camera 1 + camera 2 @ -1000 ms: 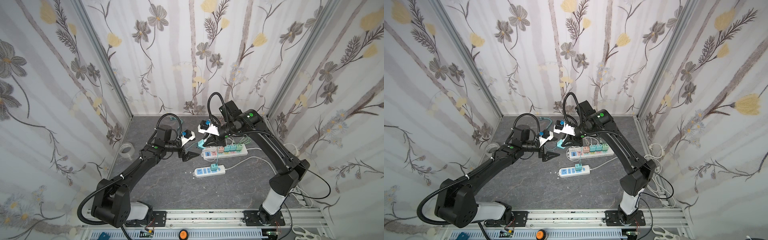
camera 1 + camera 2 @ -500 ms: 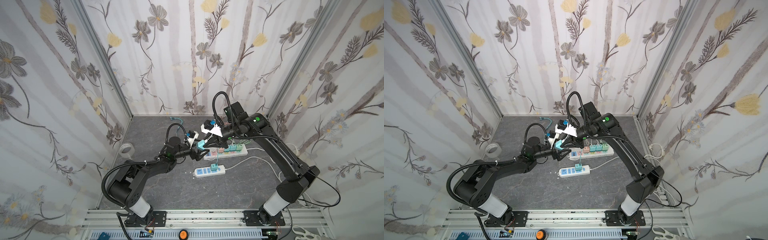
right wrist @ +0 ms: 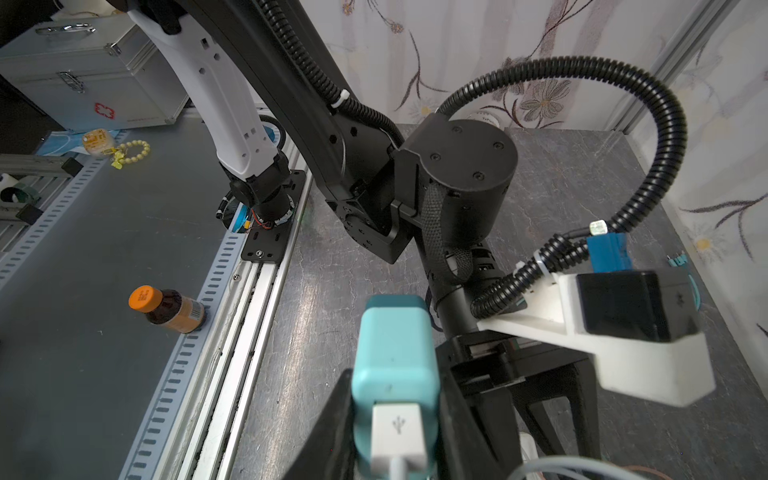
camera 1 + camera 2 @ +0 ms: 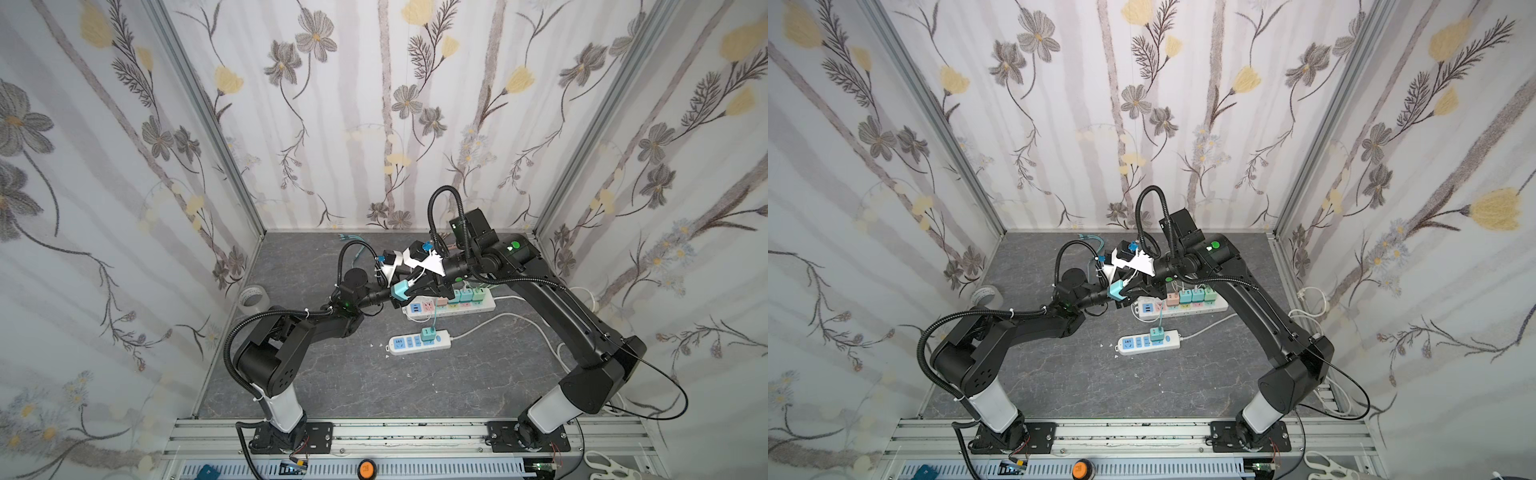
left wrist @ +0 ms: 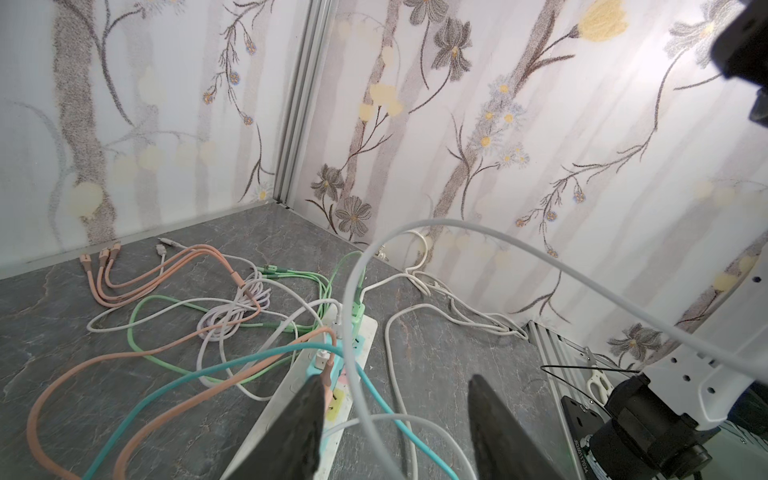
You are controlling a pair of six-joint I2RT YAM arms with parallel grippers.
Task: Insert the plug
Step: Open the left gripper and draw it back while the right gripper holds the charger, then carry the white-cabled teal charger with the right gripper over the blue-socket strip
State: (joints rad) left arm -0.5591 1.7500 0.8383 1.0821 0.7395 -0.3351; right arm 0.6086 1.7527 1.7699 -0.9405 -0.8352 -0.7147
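Teal plug (image 3: 395, 345), in right end effector (image 3: 397, 432)

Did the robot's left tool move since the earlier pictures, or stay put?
Yes. The left tool slid a little right and toward the back wall, closer to the long power strip's left end and the teal plug.

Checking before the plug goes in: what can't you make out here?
- Teal charger prongs: right wrist view, behind its own body.
- Long power strip free sockets: both top views, too small, partly behind right gripper.
- Left gripper touching charger or not: charger outside left wrist view.
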